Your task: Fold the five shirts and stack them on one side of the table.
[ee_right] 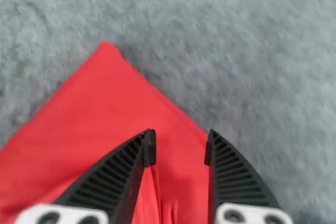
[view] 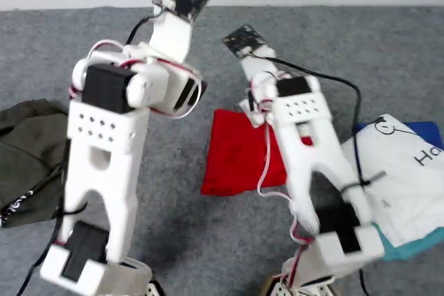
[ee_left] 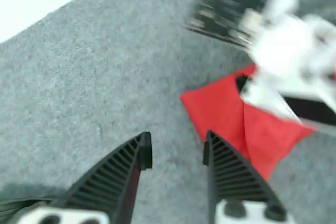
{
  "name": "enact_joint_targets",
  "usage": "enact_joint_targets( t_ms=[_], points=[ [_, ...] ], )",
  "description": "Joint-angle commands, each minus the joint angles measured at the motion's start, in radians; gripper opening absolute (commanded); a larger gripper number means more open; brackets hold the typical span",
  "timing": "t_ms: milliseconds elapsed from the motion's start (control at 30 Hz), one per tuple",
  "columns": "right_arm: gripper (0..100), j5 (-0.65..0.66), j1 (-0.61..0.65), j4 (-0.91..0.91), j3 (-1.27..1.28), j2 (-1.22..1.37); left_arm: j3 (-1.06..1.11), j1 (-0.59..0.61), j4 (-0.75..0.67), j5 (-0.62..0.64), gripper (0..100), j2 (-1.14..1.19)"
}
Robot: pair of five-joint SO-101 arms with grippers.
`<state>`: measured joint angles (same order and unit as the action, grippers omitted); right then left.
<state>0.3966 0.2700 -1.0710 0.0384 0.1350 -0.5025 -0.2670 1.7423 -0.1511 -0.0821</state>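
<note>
With right gripper [ee_right: 179, 140] spread over the folded red shirt [ee_right: 94, 129] mid-table, left gripper [ee_left: 177, 142] spread above carpet [ee_left: 79, 77] beside it; risks pinching one layer only, undoing the fold on lifting.

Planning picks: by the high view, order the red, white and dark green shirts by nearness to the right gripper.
1. Red shirt, beneath the right gripper.
2. White shirt, off to its right.
3. Dark green shirt, far left.
</note>
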Motion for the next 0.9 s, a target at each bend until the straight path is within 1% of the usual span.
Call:
enact_joint_targets(
  t_ms=[0,167,300,433,533,667,867],
  points=[
    [15.8,0.014,0.005,0.010,-0.100,0.101,0.036,0.006,0.009,-0.038,17,-0.095],
    [15.8,0.020,0.012,-0.015,-0.066,0.147,0.042,0.006,0.009,-0.038,17,-0.092],
    [15.8,0.081,0.008,-0.025,0.009,0.131,0.044,0.006,0.009,-0.038,17,-0.081],
    [15.8,0.092,0.005,-0.033,0.115,0.068,0.044,0.006,0.009,-0.040,17,-0.080],
    [15.8,0.104,0.005,-0.030,0.241,-0.028,0.044,0.006,0.009,-0.040,17,-0.080],
    [15.8,0.167,0.005,-0.024,0.445,-0.206,0.044,0.006,0.009,-0.040,17,-0.080],
    [15.8,0.172,0.004,-0.033,0.671,-0.544,0.044,0.006,0.009,-0.040,17,-0.080]
  ],
)
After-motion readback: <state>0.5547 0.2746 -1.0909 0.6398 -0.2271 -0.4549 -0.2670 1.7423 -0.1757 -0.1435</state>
